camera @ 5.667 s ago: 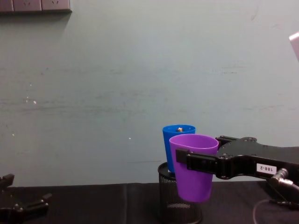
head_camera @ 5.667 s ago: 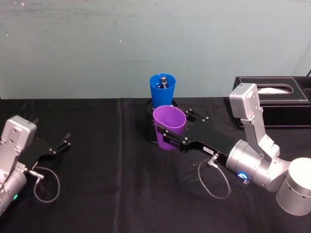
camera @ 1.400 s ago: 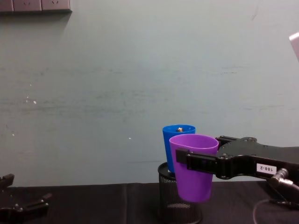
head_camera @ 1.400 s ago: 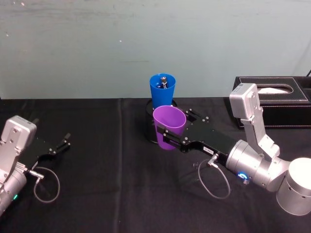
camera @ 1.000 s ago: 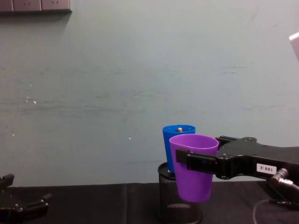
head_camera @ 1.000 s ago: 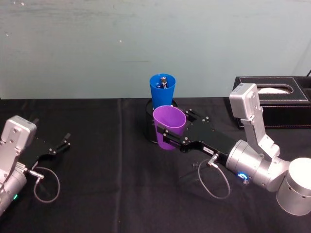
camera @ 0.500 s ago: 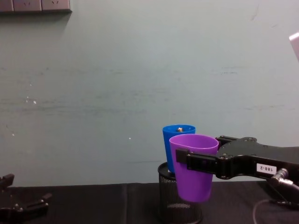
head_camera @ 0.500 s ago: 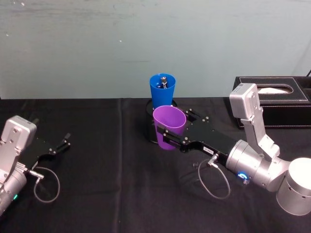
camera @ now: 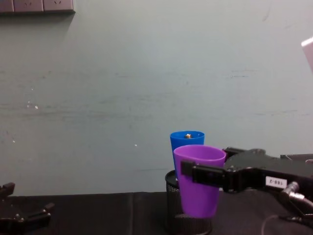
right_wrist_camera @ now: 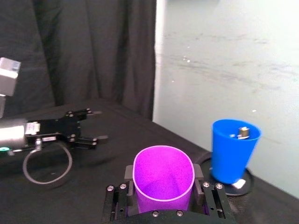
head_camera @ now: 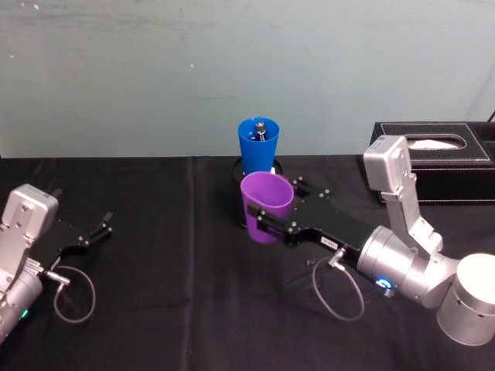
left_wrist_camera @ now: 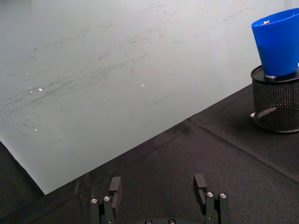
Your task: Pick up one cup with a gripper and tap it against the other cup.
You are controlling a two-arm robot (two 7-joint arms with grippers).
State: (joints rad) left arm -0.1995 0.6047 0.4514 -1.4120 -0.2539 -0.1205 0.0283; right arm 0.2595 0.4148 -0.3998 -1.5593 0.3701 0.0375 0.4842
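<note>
At table (head_camera: pixel 170 301) centre, the right gripper (head_camera: pixel 265 221) pinches the purple cup (head_camera: pixel 267 201) upright; at its 12 o'clock, just behind, the blue cup (head_camera: pixel 258 147) stands on an upturned black mesh holder (left_wrist_camera: pixel 275 106) (contact unclear). At 9 o'clock, well apart, the left gripper (left_wrist_camera: pixel 159 186) rests, fingers (left_wrist_camera: pixel 115 185) spread.

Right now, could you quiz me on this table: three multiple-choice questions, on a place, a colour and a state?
1. The blue cup stands: A on a shelf; B on the black mesh holder; C on a plate.
2. The cup in the right gripper is: A purple; B red; C green.
3. The left gripper is: A open; B shut on a cup; C shut on a spoon.
B: its base sits on top of the mesh holder. A: the purple cup is clamped in it. A: its fingers stand apart, nothing between.
</note>
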